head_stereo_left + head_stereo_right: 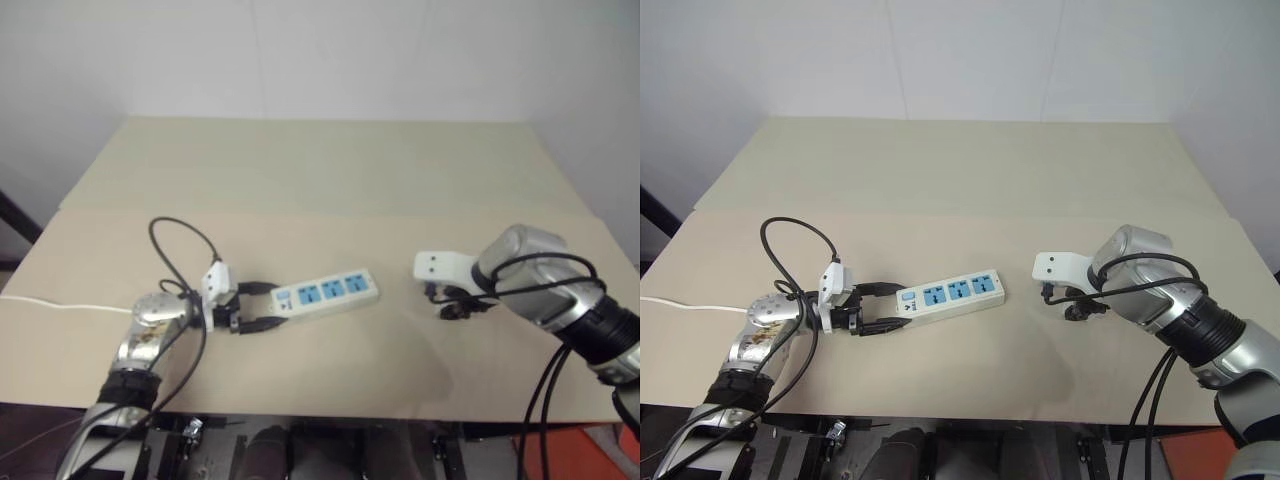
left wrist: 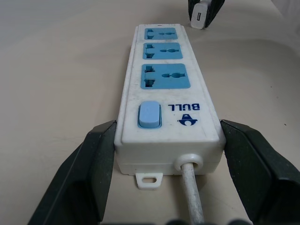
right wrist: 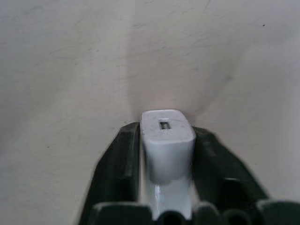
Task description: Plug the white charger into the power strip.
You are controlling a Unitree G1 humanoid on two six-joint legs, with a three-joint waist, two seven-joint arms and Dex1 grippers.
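Where hand (image 3: 164,154) grips — white charger (image 3: 167,143), rounded

The long flat white plastic power strip (image 1: 326,293) is lying on the beige tabletop (image 1: 330,190), left of centre, its switch end sitting between the left gripper's (image 1: 262,306) two black fingers. Its thin white cord (image 1: 60,305) is trailing off leftward. Well apart to the right, the right gripper (image 1: 452,306) is clasping the small white rounded charger block (image 3: 167,140) just above the tabletop.
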